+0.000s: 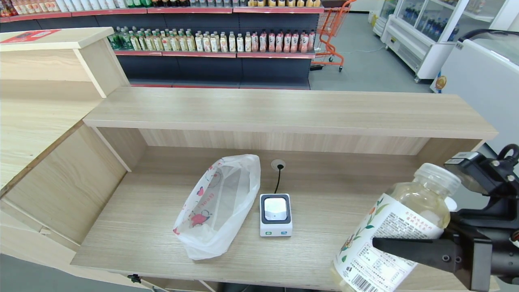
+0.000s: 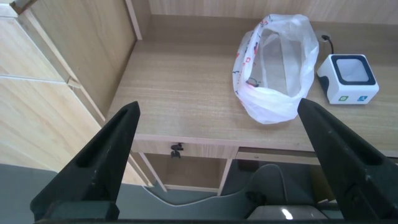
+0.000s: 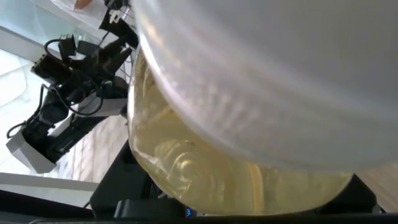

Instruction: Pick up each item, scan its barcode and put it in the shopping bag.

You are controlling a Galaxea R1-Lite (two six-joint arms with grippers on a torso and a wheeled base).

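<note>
Bottle (image 1: 405, 211), clear plastic with pale yellow drink, lower right, clamped in right fingers (image 1: 405, 246), tilted, likely for presenting barcode to white square scanner (image 1: 275, 215) at centre, beside open white plastic bag (image 1: 219, 207). Left fingers (image 2: 106, 158) apart, empty.

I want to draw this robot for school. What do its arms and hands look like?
Both are black. The left hand has two long, flat fingers that narrow toward the tips. The right hand has a flat finger too, on a blocky black wrist with small round screws, a looping black cable and a small white label.
</note>
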